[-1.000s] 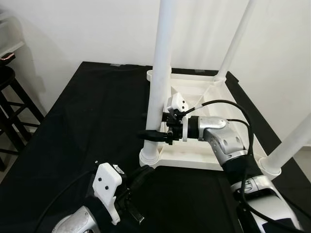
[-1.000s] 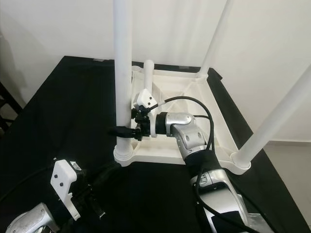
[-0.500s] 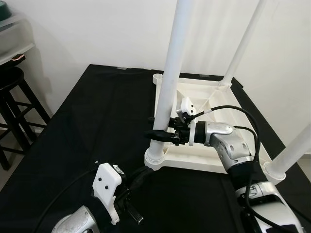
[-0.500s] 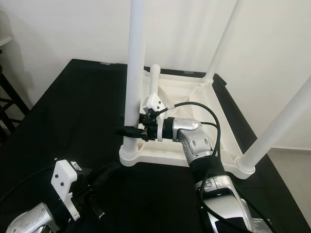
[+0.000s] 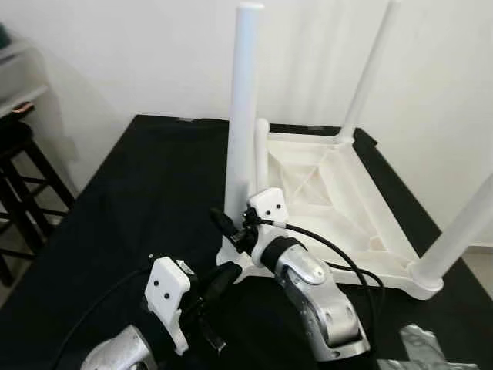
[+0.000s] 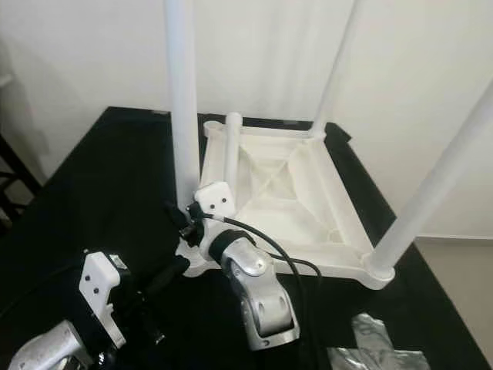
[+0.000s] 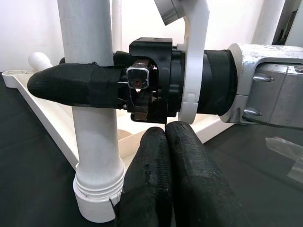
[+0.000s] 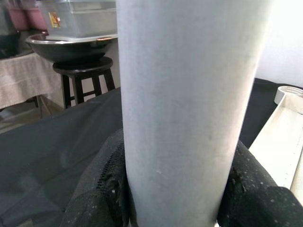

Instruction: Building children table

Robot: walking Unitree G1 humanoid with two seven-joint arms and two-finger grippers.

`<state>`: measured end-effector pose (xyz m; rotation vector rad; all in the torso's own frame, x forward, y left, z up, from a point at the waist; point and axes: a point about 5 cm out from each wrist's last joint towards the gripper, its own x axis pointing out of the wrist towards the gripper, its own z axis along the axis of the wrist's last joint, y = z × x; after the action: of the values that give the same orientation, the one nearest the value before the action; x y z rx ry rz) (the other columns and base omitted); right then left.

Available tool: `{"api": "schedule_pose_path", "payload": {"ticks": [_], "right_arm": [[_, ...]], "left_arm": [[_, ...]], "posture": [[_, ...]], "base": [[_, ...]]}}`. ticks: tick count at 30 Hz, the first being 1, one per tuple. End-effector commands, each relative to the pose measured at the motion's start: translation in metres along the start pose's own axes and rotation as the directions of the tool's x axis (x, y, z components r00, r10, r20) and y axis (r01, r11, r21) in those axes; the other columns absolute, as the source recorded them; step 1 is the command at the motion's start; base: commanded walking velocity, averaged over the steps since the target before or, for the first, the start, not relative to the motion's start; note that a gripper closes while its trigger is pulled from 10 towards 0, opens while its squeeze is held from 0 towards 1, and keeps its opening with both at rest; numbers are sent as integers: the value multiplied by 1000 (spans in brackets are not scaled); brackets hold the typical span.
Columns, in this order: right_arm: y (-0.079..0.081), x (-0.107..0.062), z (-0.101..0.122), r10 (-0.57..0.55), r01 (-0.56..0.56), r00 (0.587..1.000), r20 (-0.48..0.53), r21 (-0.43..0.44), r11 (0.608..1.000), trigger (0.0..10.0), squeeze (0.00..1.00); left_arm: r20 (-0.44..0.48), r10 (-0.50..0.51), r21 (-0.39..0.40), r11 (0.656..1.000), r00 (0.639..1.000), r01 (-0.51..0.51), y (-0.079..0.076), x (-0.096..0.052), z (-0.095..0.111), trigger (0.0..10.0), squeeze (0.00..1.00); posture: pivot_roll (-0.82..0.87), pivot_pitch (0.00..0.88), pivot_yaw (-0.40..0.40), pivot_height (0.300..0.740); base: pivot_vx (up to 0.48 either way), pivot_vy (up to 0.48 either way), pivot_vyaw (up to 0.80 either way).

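Note:
The white children's table lies upside down on the black cloth. Its near-left leg stands upright in the corner socket. My right gripper is shut on this leg low down, one black finger on each side of it. My left gripper is shut with nothing in it, its tips pointing at the right gripper's wrist, just beside the socket. Two more legs rise at the far right and near right. A shorter white tube shows at the far-left corner; whether it stands or leans I cannot tell.
A dark stool stands off the table's left edge. It carries a black bowl with a plastic bin behind. Crossed silvery tape lies at the near right. A white wall is close behind.
The camera has shifted. My right arm has swung round: its forearm now reaches the leg from the near side instead of from the right, still gripping it. The left gripper has stayed put.

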<state>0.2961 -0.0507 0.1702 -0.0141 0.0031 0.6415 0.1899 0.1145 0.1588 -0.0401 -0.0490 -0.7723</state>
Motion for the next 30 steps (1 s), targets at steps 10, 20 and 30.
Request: {"api": "schedule_pose_path", "payload": {"ticks": [10, 20, 30], "right_arm": [[-9, -2, 18, 376, -375, 927, -7, -57, 925, 10000, 1000], [-53, 4, 39, 552, -557, 830, -81, -190, 809, 10000, 0], [-78, 12, 53, 667, -668, 742, -67, -154, 728, 1569, 0]], "left_arm": [[0, -3, -12, 1000, 1000, 3, -1, -2, -2, 10000, 0], [-3, 0, -13, 1000, 1000, 0, -1, -4, -2, 10000, 0], [-9, -3, -19, 1000, 1000, 2, -2, -8, -1, 10000, 0]], "posture": [[89, 42, -89, 740], [107, 49, -85, 740], [123, 65, -77, 740]], "base": [[0, 0, 0], [0, 0, 0], [0, 0, 0]]}}
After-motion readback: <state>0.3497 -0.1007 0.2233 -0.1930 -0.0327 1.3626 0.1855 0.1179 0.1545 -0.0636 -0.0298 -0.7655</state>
